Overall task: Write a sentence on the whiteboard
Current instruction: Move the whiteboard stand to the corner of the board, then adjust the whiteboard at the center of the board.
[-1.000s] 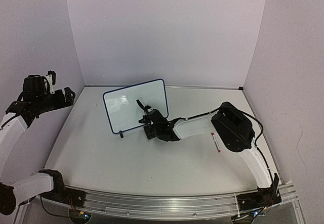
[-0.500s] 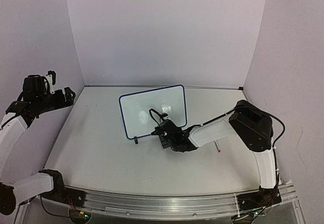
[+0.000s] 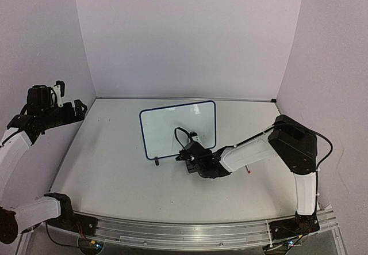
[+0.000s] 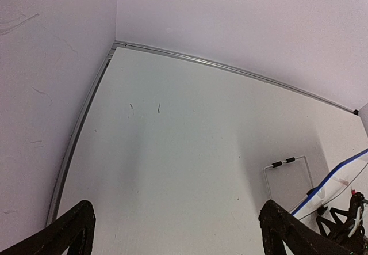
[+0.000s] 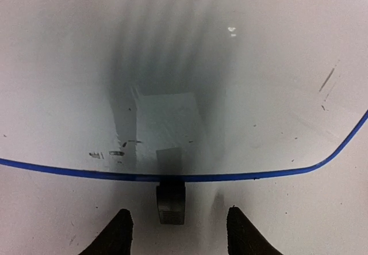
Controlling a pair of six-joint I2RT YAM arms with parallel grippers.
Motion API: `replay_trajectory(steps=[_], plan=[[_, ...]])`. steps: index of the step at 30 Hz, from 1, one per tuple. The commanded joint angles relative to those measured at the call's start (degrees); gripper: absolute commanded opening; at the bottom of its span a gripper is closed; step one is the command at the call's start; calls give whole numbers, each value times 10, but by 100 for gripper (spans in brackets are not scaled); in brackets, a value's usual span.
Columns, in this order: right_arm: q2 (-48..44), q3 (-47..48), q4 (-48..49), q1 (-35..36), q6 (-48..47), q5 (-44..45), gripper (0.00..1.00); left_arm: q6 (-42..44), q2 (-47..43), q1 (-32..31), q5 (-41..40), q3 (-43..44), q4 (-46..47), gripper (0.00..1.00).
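Observation:
The whiteboard [image 3: 178, 129] stands upright on its two black feet near the table's middle, its blue-framed face turned toward the arms. No sentence shows on it; only a few small dark specks [image 5: 106, 153] mark the lower face. My right gripper [image 3: 187, 158] sits low on the table at the board's right foot [image 5: 171, 200]. In the right wrist view my right gripper [image 5: 175, 238] is open, with that foot between the fingers and touching neither. My left gripper [image 3: 68, 110] hangs raised by the left wall. Seen in the left wrist view, my left gripper [image 4: 178, 232] is open and holds nothing.
A thin marker with a red tip [image 3: 248, 171] lies on the table, mostly hidden under my right forearm. The board's blue edge [image 4: 336, 177] shows at the right of the left wrist view. Walls close the table on the left, back and right.
The whiteboard slid to the right with my right gripper at its foot. The right jaws then opened and let the foot go. The left arm stayed still.

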Motion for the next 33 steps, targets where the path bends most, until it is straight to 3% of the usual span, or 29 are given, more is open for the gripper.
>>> replay_trajectory(steps=[1,8,12,13,15,19,22,26,33], plan=[[-73,-32,-18,9,35,-17,66,5,1,1,16,3,24,100],[-187,-92,-46,2,30,-73,86,-4,18,1,49,2,29,99],[-240,-113,-64,-67,-1,-204,92,-56,44,0,107,10,31,99],[-261,-123,-59,-111,-16,-284,95,-75,46,-3,133,2,44,100],[-267,-122,-57,-140,-31,-333,97,-85,47,-6,145,-4,50,99],[-265,-121,-21,-242,-44,-517,98,-95,52,-33,162,-24,60,100],[-251,-112,-1,-278,-60,-584,98,-97,52,-57,167,-38,67,100],[-225,-94,20,-307,-82,-618,98,-99,55,-79,179,-54,83,100],[-185,-48,22,-308,-135,-602,98,-92,55,-89,162,-49,75,99]])
